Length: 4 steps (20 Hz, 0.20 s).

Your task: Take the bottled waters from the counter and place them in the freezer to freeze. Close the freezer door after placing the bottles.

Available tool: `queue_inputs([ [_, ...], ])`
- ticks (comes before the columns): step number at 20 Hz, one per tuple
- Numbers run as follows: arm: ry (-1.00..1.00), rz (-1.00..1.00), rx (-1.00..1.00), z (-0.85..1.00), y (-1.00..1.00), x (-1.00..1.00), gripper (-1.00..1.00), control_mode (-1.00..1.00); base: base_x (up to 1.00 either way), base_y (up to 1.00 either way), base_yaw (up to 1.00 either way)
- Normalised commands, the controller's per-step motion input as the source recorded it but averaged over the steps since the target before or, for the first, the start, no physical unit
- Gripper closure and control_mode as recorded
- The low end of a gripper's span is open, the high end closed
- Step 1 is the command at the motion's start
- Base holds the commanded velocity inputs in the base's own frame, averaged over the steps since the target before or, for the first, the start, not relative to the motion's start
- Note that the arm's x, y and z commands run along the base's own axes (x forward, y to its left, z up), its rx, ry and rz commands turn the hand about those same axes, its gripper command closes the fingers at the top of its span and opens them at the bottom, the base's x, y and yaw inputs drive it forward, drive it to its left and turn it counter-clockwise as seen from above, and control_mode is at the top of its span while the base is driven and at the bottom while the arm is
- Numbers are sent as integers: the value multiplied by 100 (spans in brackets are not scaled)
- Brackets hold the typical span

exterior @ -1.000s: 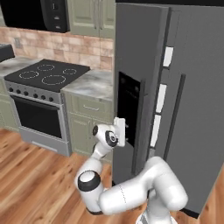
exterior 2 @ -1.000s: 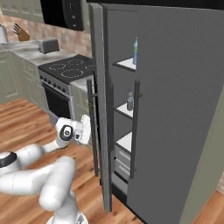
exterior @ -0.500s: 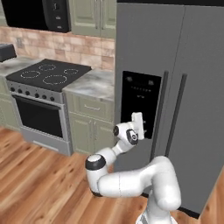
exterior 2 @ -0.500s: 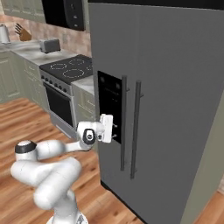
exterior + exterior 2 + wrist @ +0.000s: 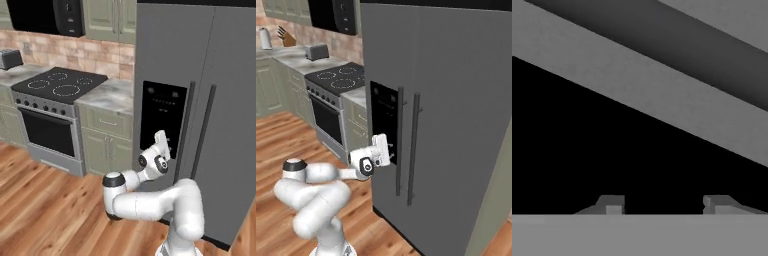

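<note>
Claw (image 5: 664, 202) faces the freezer door (image 5: 162, 85) at the lower edge of its black dispenser panel (image 5: 160, 117); the two fingertips (image 5: 612, 205) stand apart with nothing between them. That door is shut flush, its long axis upright, and its dark bar handle (image 5: 184, 132) runs vertically along its right edge, beside the plain door (image 5: 235, 115). Left of the refrigerator lies the counter (image 5: 110, 95).

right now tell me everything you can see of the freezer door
The freezer door is the left half of the grey side-by-side refrigerator, tall, matte and metallic-looking. It is shut, flush with the plain door beside it. A black dispenser panel is set at mid-height, and a long dark vertical bar handle runs along its right edge. The gripper is up against the panel's lower part; contact cannot be told.
</note>
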Motion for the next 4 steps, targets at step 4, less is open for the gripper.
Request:
queue_inputs([
  [4,1,-16,2,24,-49,-1,-100,-100,0,0,0],
])
